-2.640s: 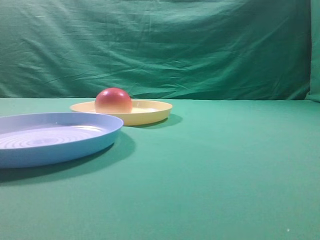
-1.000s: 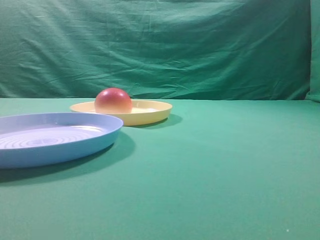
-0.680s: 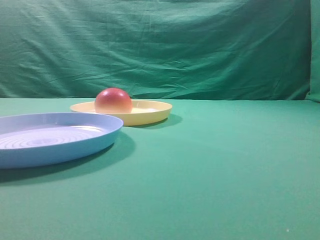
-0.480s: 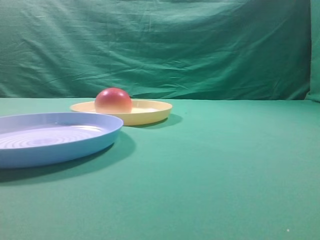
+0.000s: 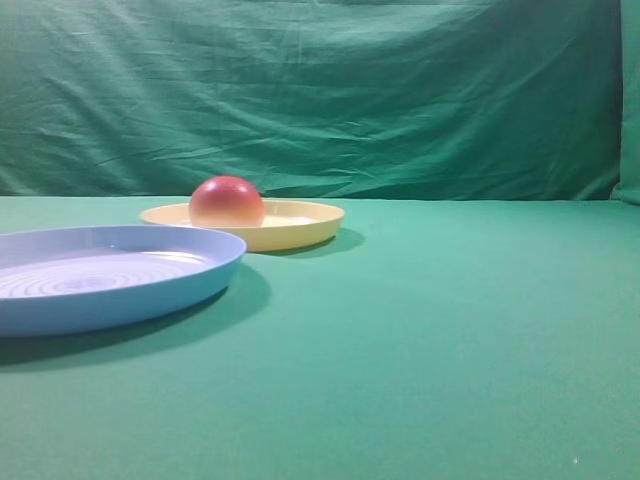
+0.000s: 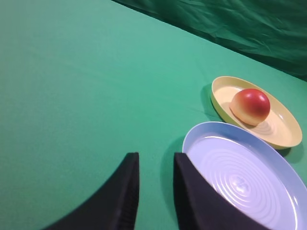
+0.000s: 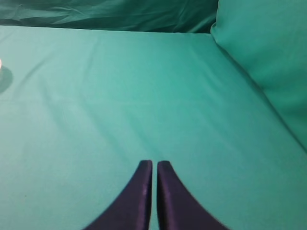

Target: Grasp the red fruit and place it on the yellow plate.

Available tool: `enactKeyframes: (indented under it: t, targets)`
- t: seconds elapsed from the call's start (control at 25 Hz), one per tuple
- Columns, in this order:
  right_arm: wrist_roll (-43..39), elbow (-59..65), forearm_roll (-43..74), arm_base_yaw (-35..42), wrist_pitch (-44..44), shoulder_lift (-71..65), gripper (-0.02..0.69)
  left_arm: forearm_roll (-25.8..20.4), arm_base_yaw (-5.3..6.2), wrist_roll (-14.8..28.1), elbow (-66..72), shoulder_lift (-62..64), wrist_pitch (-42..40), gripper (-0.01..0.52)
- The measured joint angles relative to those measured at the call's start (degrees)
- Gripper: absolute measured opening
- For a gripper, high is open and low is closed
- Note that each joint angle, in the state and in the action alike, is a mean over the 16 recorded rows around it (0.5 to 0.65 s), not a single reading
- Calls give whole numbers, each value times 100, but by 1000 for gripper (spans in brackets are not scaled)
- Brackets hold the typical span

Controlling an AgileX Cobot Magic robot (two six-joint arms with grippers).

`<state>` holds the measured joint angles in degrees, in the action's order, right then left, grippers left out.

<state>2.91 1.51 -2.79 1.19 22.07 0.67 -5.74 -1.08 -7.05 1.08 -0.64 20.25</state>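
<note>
Red fruit [image 5: 227, 201] resting on yellow plate [image 5: 300, 225] (left part), left claw [image 6: 156, 184] slightly parted, right claw [image 7: 154, 184] closed.

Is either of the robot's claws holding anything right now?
No. The left claw grips nothing, and the right claw is shut on nothing. The red fruit sits alone on the yellow plate.

Exterior high: light blue plate [image 5: 110, 275] cut off at left edge; red fruit [image 5: 227, 202] hides part of the yellow plate [image 5: 300, 222]. Left wrist: blue plate clipped at bottom right. Right wrist: a sliver at the left edge, too small to identify.
</note>
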Motion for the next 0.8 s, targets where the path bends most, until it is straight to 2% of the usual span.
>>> enactKeyframes:
  t: [0.8]
  targets:
    - [-14,-1,0,0,11,0,0,0,0,0,0,0,0,157]
